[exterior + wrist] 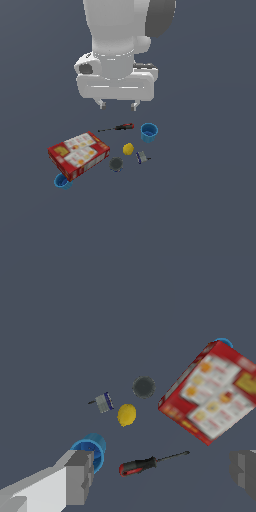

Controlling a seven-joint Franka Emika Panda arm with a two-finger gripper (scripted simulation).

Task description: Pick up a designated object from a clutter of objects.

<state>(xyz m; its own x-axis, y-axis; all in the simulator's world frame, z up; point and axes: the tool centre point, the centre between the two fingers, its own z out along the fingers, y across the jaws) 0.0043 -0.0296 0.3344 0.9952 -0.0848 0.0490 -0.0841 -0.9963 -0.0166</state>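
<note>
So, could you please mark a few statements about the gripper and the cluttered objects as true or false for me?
1. The gripper is open and holds nothing. True.
2. The screwdriver lies on top of the red cracker box. False: it lies on the surface, apart from the box.
3. Two blue cups are in view, one near the screwdriver's handle and one partly behind the box's corner. True.
4. The yellow ball sits inside a blue cup. False: it rests on the surface between the cup, the dark grey can and the small blue-grey piece.
5. The gripper touches the screwdriver. False: it hovers above it.
</note>
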